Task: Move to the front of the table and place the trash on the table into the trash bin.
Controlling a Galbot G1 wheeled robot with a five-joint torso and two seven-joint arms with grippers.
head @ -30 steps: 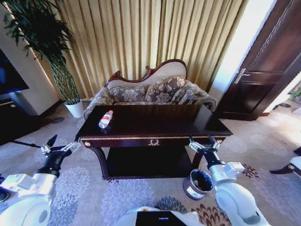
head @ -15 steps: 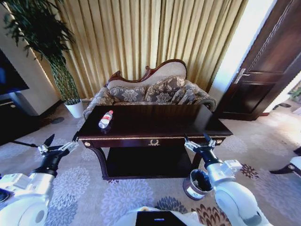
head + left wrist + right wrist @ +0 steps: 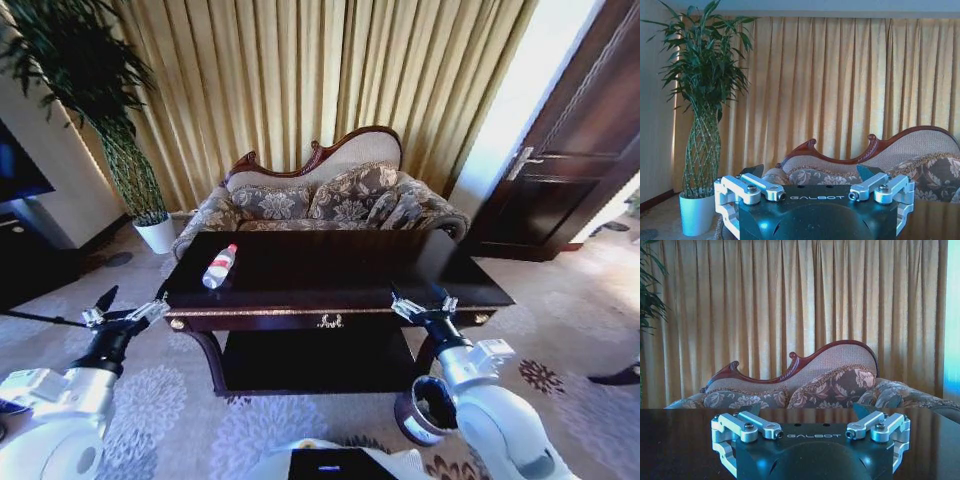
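The left end effector (image 3: 125, 314) hangs off the bench's left front corner with its fingers spread wide and nothing between them; the right end effector (image 3: 424, 303) is just before the front edge toward the right end, also spread wide and empty. In each wrist view the own end effector (image 3: 810, 172) (image 3: 809, 410) shows its dark fingertips well apart. The trash on the bench is a small clear plastic bottle (image 3: 220, 266) with a red cap and a red-and-white label, lying on its side near the left end of the top, cap pointing toward the sofa. The trash bin (image 3: 428, 410), round and dark with a black inside, stands on the floor by the bench's right front leg, partly hidden by the right arm. The bench (image 3: 330, 270) is long, dark and glossy, with gold trim along its front, a gold emblem (image 3: 329, 321) at the centre, curved legs and a lower shelf. Behind it stands a floral sofa (image 3: 320, 195) with a carved wooden back, before golden curtains (image 3: 330, 80). A tall potted plant (image 3: 120, 140) stands in a white pot to the left, a dark door (image 3: 570, 150) to the right, and the floor carries a pale flowered carpet (image 3: 170, 400).
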